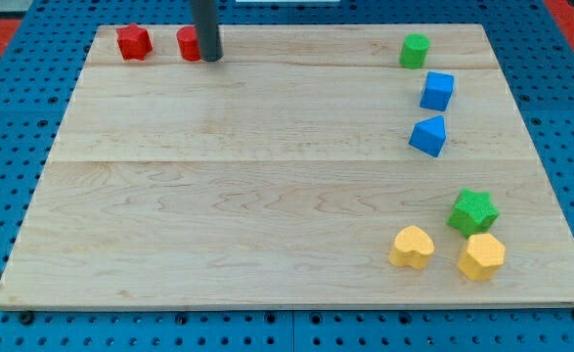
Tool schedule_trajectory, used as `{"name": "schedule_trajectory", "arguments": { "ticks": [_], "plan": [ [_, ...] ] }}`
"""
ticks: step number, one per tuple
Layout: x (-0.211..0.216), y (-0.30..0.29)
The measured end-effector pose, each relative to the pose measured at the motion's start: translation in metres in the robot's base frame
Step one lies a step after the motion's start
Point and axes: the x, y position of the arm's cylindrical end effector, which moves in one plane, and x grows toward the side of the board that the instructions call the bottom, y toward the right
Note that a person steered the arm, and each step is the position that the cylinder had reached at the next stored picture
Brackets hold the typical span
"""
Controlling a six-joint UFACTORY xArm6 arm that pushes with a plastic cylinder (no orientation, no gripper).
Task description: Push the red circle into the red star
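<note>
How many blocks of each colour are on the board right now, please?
Red: 2, the red star and the red circle, partly behind my tip
Green: 2
Blue: 2
Yellow: 2
Total: 8

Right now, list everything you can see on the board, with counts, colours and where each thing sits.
red star: one, red, top left corner of the view.
red circle: one, red, just right of the red star with a gap between them, partly hidden by the rod.
green block: one, green, top right; shape unclear.
blue cube: one, blue, below the green block.
blue block: one, blue, wedge-like, below the blue cube.
green star: one, green, lower right.
yellow heart: one, yellow, lower right, left of the yellow hexagon.
yellow hexagon: one, yellow, just below the green star.
wooden board: one, light wood, on a blue pegboard.
my tip: one dark rod, against the red circle's right side.
</note>
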Motion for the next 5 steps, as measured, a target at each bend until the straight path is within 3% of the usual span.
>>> {"name": "schedule_trajectory", "arguments": {
  "ticks": [2, 5],
  "plan": [
    [-0.021, -0.073],
    [-0.019, -0.033]
  ]
}}
